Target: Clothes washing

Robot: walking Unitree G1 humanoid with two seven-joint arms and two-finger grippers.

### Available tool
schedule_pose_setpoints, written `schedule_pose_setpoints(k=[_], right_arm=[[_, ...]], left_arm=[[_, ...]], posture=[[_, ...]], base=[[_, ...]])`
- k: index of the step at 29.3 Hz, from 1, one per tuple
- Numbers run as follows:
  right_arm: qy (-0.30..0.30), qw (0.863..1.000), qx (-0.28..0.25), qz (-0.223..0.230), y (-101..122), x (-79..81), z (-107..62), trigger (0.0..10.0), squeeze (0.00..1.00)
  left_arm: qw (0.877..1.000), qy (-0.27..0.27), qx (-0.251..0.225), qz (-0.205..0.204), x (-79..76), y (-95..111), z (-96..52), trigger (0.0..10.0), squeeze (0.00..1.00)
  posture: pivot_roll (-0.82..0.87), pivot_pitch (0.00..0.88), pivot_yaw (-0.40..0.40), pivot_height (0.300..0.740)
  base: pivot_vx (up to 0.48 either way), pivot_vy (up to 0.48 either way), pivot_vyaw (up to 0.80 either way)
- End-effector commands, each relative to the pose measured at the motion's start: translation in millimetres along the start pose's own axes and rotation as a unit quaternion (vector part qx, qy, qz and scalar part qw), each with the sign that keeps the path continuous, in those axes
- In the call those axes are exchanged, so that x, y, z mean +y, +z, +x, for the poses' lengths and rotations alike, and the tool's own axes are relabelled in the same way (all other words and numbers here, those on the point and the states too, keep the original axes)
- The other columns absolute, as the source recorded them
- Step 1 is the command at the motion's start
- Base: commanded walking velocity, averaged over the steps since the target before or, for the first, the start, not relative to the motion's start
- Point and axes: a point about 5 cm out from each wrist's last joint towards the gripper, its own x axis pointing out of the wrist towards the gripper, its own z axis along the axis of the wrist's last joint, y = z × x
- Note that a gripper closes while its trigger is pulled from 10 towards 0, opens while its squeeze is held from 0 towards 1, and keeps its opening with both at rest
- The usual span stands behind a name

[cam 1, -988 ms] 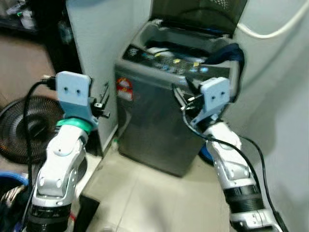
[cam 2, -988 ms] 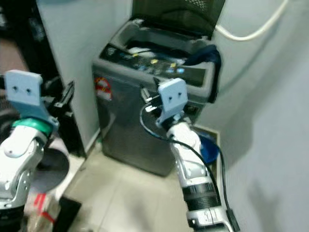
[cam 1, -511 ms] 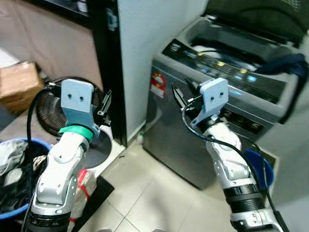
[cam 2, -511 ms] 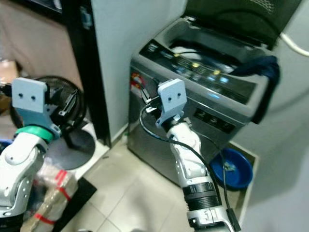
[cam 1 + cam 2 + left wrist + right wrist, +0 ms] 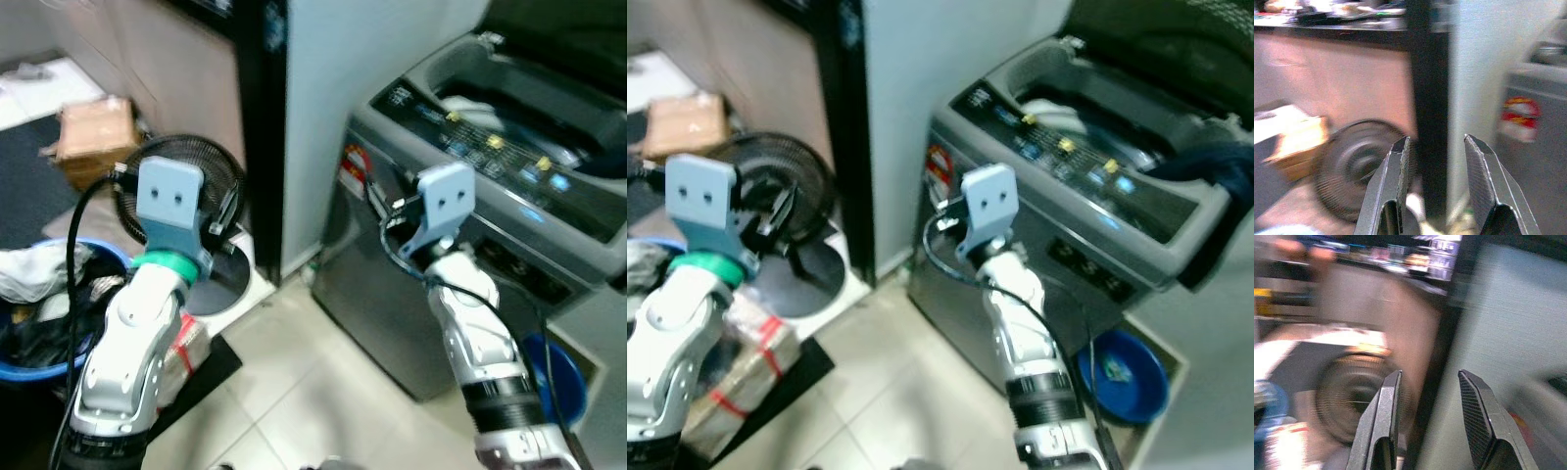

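Head view, washing machine (image 5: 509, 186) lid up, both grippers empty, apart

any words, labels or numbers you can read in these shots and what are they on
None can be read.
Red and white sticker on the front of the washing machine: printing too blurred.
Markings by the buttons on the control panel: too small and blurred.

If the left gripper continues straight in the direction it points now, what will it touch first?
Probably the black upright post: in the left wrist view it lies directly between the open fingers of the left gripper. The floor fan sits just beside that line. The picture is blurred, so depth is uncertain.
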Motion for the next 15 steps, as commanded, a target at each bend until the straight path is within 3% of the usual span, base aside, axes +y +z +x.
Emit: schedule_pose_setpoints(k=[1,15], right_arm=[[-0.001,1.000,0.005,-0.001,-2.8,-0.9,-1.8,10.0,0.00],[-0.003,1.000,0.006,-0.001,-4.3,-0.4,-2.6,10.0,0.00]], left_arm=[[1.000,0.003,0.014,0.005,1.4,-6.2,-3.4,10.0,0.00],[1.000,0.003,0.014,0.006,0.5,-6.0,-2.2,10.0,0.00]], posture=[[0.10,0.029,-0.039,0.740],[0.10,0.033,-0.037,0.740]], base=[[0.000,0.000,0.75],[0.000,0.000,0.75]])
